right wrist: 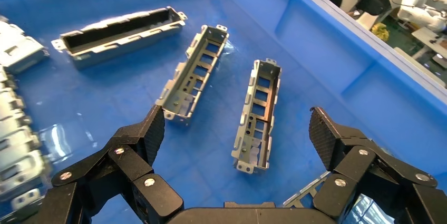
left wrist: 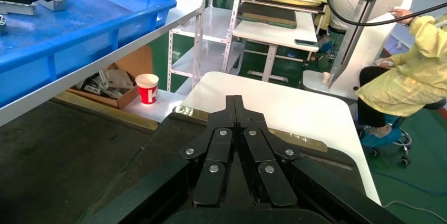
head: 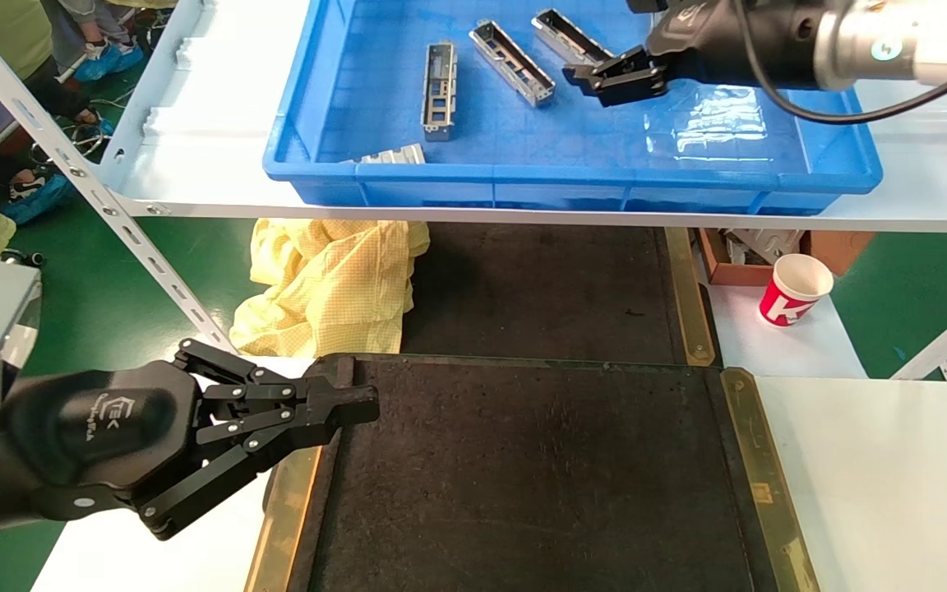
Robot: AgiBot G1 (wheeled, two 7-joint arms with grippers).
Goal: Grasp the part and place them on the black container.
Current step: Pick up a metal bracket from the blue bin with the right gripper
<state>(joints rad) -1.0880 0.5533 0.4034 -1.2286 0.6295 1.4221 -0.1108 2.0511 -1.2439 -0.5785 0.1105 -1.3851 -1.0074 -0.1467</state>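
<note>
Silver-grey slotted metal channel bars [head: 439, 86] lie flat in a blue plastic bin [head: 572, 177] on a white shelf [head: 194, 193], their long axes running roughly away from the robot. Above them hangs the right tool [right wrist: 237, 132], fingers wide apart. Below, the left tool [head: 358, 404], fingers together, sits at the edge of the flat black felt tray [head: 523, 477] on the white counter [head: 876, 477]; a red paper cup [head: 794, 289] stands nearby.

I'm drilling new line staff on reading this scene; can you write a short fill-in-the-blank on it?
1. The metal parts lie inside the ____ bin.
2. The right gripper hovers over the parts with its fingers ____.
3. The left gripper, fingers shut, sits at the edge of the ____ tray.
4. The red paper cup stands ____.

Missing words: blue; open; black; upright
</note>
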